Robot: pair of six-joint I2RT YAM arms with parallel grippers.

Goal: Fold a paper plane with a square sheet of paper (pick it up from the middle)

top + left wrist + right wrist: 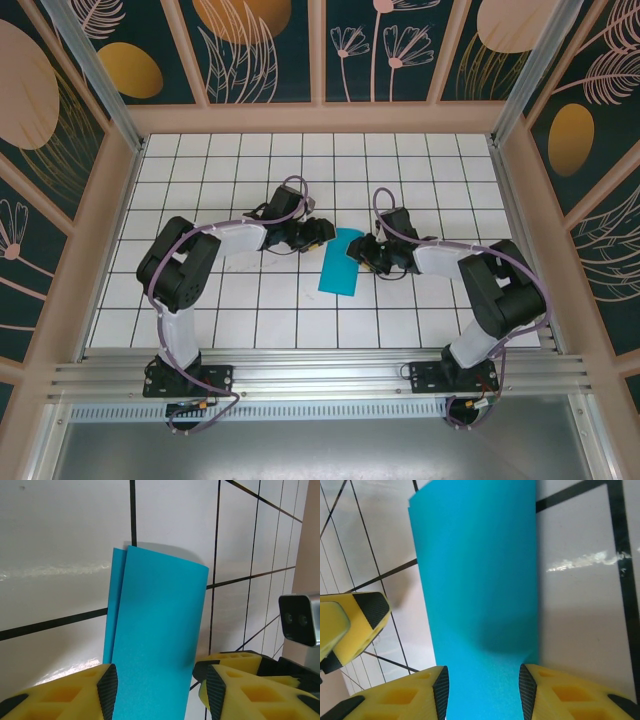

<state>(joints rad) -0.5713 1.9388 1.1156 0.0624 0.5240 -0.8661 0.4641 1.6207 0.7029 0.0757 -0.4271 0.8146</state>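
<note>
Both apart: left pincer (159,680) and right pincer (482,680) straddle the square sheet of paper (340,262); layers offset; squeezing inward could buckle it, skewing crease.

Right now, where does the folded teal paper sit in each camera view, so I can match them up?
Top external: the folded teal paper lies near the middle of the white table, slightly tilted.
Left wrist: it runs from the bottom edge up past mid-frame, about centre.
Right wrist: it stretches from the bottom edge to the top, about centre.
Shared landmark: the black grid lines running under the paper.
</note>
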